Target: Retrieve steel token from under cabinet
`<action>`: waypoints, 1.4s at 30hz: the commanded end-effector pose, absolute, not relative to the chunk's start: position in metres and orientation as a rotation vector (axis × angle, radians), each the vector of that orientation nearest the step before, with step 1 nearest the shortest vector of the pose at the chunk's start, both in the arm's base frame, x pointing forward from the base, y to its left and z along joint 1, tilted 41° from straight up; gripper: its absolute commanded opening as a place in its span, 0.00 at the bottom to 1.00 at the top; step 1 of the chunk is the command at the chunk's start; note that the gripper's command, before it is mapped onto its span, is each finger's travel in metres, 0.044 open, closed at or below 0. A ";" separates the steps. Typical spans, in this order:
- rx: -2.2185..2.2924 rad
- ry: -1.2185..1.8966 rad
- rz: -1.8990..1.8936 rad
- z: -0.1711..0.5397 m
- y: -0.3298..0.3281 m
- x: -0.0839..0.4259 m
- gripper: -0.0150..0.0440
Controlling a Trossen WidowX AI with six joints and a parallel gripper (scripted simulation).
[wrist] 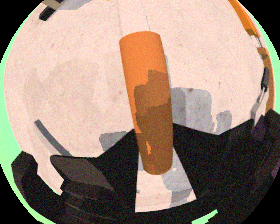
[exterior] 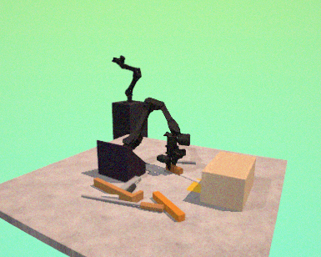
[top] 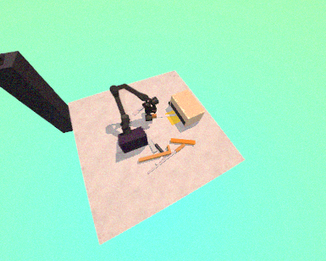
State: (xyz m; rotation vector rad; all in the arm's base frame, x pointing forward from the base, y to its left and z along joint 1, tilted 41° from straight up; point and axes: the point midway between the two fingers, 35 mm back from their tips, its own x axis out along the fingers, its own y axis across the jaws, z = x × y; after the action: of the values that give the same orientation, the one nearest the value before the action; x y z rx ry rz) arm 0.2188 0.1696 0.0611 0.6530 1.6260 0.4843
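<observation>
My gripper (top: 151, 118) (exterior: 169, 168) (wrist: 152, 129) is shut on the orange handle (top: 154, 115) (exterior: 176, 169) (wrist: 145, 75) of a tool, low over the table. The tool's thin pale shaft (exterior: 188, 178) points from the handle toward the cabinet. The tan cabinet (top: 188, 105) (exterior: 227, 179) stands beyond it, with a dark slotted strip low on its front in the top view. The yellow marked area (top: 174, 120) (exterior: 193, 186) lies in front of the cabinet; a pale strip crosses it in the top view. I cannot make out the steel token in any view.
An orange bar (top: 183, 141) (exterior: 168, 206), an L-shaped orange piece (top: 153, 157) (exterior: 112, 188), a long rod with an orange handle (exterior: 152, 206) and a black-handled tool (top: 159, 147) lie beside the arm's base. A thin grey rod (exterior: 188, 163) (wrist: 50, 137) lies behind the gripper.
</observation>
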 end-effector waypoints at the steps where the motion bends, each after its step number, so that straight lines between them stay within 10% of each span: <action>1: 0.651 1.628 0.484 0.061 0.170 0.212 0.25; 42: 0.652 1.629 0.484 0.070 0.171 0.185 0.25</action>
State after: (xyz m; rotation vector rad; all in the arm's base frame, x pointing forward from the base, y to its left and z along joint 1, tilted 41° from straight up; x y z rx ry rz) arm 0.1883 0.1709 0.0679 0.6489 1.6311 0.4845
